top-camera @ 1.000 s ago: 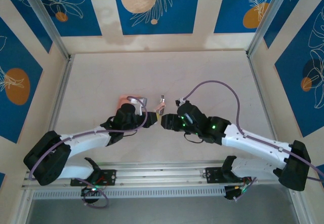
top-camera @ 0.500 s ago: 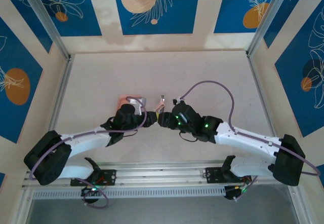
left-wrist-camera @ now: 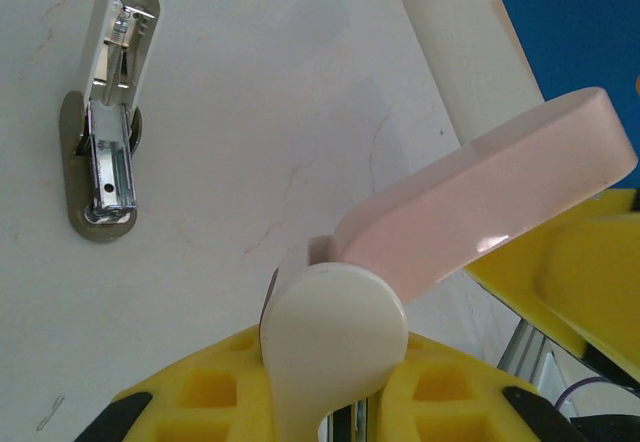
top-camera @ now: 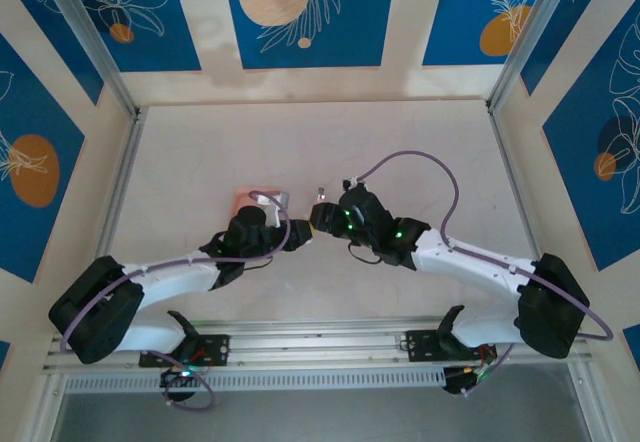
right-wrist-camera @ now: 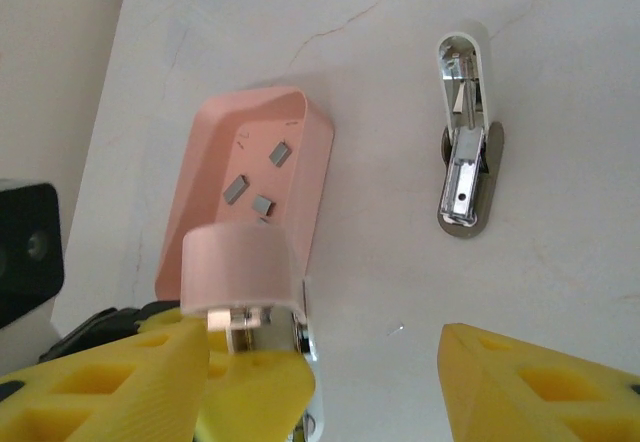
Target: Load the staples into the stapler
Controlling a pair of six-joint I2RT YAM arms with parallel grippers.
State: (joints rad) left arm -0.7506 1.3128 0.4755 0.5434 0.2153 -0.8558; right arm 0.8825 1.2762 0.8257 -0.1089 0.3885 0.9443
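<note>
- In the upper left of the left wrist view, the grey stapler lies sprung open on the table.
- The left gripper is clamped on a pink stapler with its lid raised. The right gripper is spread, holding nothing.
- Advice: take one strip and seat it square in the channel.
- The pink tray holds loose staples; three are clearly visible.

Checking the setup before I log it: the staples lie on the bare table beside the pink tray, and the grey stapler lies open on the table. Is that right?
Not quite. The staples lie inside the pink tray, not on the bare table beside it, as the right wrist view shows. The grey stapler does lie open on the table.
</note>
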